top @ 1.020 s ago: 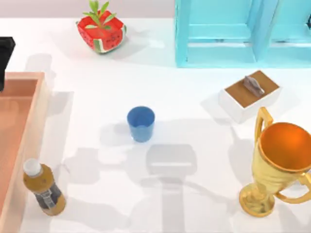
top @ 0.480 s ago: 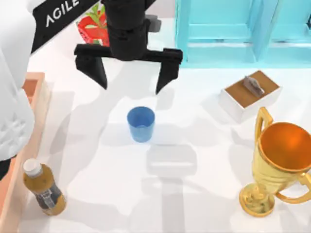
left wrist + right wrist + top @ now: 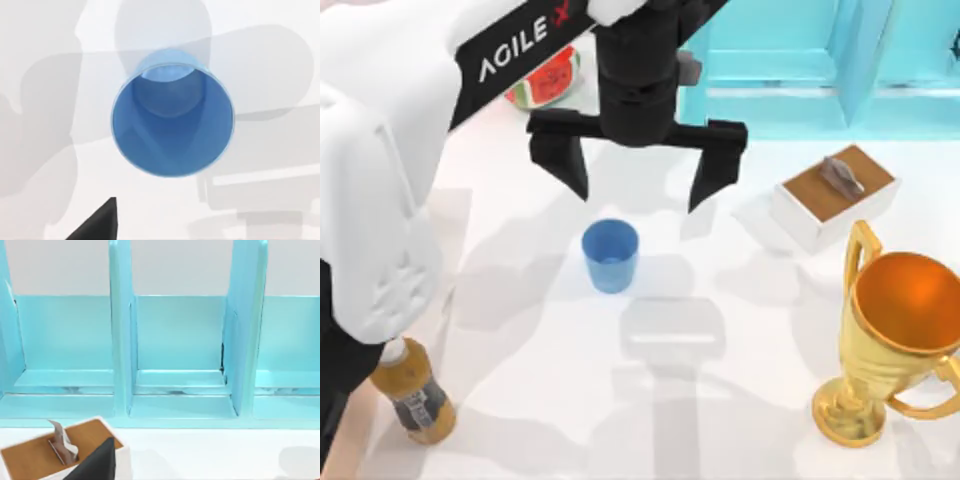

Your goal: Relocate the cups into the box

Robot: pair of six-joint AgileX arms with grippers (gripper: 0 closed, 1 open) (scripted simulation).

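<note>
White desk carries the blue cup [image 3: 610, 256] upright, the left gripper [image 3: 636, 183] spread wide apparently just behind it, so it should centre before descending and clenching.

A plain blue cup [image 3: 610, 255], a gold trophy [image 3: 895, 335], a turquoise cabinet [image 3: 820, 65], a black gripper [image 3: 637, 175].
</note>
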